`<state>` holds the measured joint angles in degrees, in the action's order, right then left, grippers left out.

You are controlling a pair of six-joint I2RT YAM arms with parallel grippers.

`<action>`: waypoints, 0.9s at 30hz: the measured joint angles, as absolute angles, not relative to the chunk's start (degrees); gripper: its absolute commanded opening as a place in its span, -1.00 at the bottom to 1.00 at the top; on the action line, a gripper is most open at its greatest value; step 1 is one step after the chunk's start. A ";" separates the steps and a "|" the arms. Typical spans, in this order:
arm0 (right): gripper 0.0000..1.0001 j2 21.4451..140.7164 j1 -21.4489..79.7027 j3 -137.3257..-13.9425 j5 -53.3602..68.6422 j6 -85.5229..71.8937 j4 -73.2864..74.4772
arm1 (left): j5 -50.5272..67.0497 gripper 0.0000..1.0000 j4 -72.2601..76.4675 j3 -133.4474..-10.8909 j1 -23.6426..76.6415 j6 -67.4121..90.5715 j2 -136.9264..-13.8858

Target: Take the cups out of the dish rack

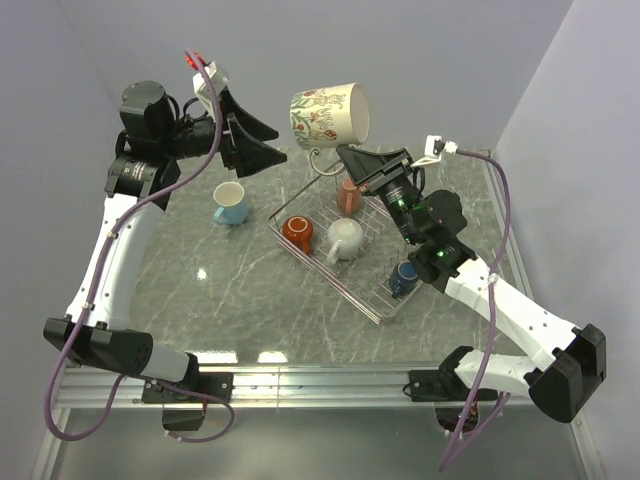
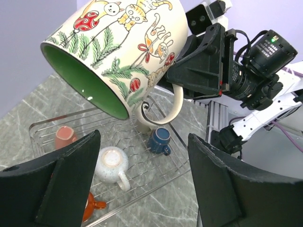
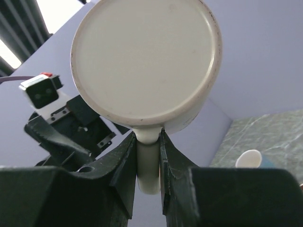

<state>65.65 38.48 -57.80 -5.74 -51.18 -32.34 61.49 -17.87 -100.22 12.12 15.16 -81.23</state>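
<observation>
White-and-black arms, seemingly purple cables

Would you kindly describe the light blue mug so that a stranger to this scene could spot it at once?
Find the wire dish rack in the middle of the marbled table. Left of it, on the bare tabletop, the light blue mug stands upright. It is the only mug resting outside the rack.

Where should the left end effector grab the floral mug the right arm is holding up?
Probably the rim: one finger inside the green mouth, one on the outer wall, coming from the left arm's side. The floral mug is tilted with its mouth toward the open left end effector, and its handle is pinched by the right end effector.
</observation>
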 measured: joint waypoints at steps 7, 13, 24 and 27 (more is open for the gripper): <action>-1.00 66.15 38.48 -57.82 -1.83 -54.39 -34.94 | 61.69 0.55 -14.79 -102.04 12.84 18.37 -82.37; -1.00 68.42 38.48 -57.84 1.17 -56.95 -37.34 | 63.20 0.40 -9.02 -102.26 13.54 24.03 -84.33; -1.00 72.20 38.46 -58.52 4.19 -60.49 -40.14 | 66.76 -0.99 -2.81 -102.87 15.29 34.96 -87.48; -0.92 73.23 38.48 -58.59 5.02 -61.63 -41.50 | 67.24 -0.99 -2.20 -103.22 15.44 34.85 -87.13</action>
<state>73.23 38.48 -58.59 5.02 -61.63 -41.50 67.24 -2.20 -103.22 15.44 34.85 -87.13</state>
